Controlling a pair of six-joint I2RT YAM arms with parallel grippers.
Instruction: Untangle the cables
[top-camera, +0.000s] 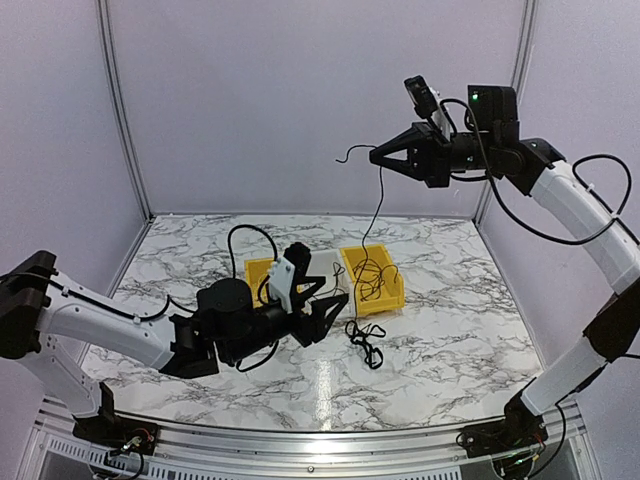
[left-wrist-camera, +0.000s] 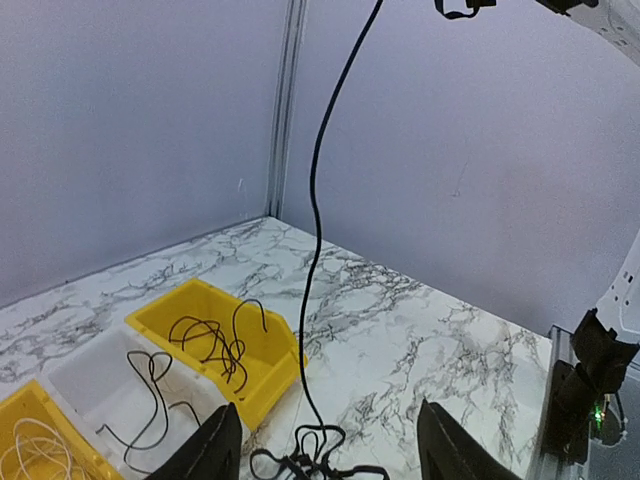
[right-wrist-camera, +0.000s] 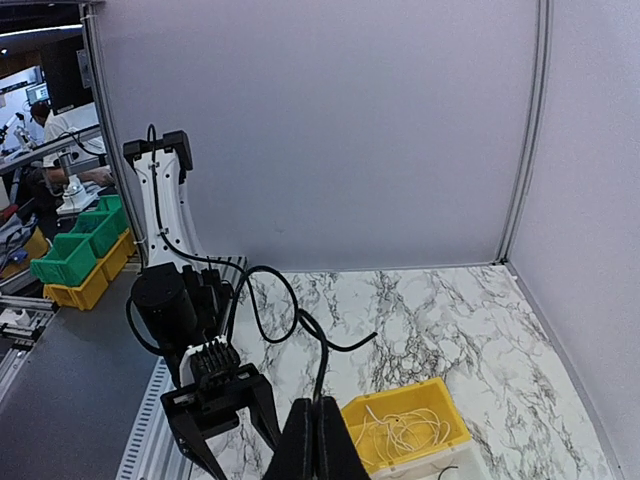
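Note:
My right gripper (top-camera: 374, 155) is raised high at the back right, shut on one thin black cable (top-camera: 378, 205). That cable hangs straight down to a small black tangle of cables (top-camera: 365, 342) on the marble table. In the right wrist view the fingers (right-wrist-camera: 318, 430) press together on the cable (right-wrist-camera: 322, 360). My left gripper (top-camera: 336, 315) is well above the table just left of the tangle, open and holding nothing. In the left wrist view the tangle (left-wrist-camera: 310, 463) lies between the spread fingers (left-wrist-camera: 215, 448), and the hanging cable (left-wrist-camera: 315, 200) rises out of it.
Three small bins stand in a row behind the tangle. A yellow bin (left-wrist-camera: 262, 385) holds black cables, a white bin (left-wrist-camera: 75, 372) holds a black cable, and a yellow bin (right-wrist-camera: 440, 398) holds a whitish cable. Grey walls enclose the table (top-camera: 450, 330).

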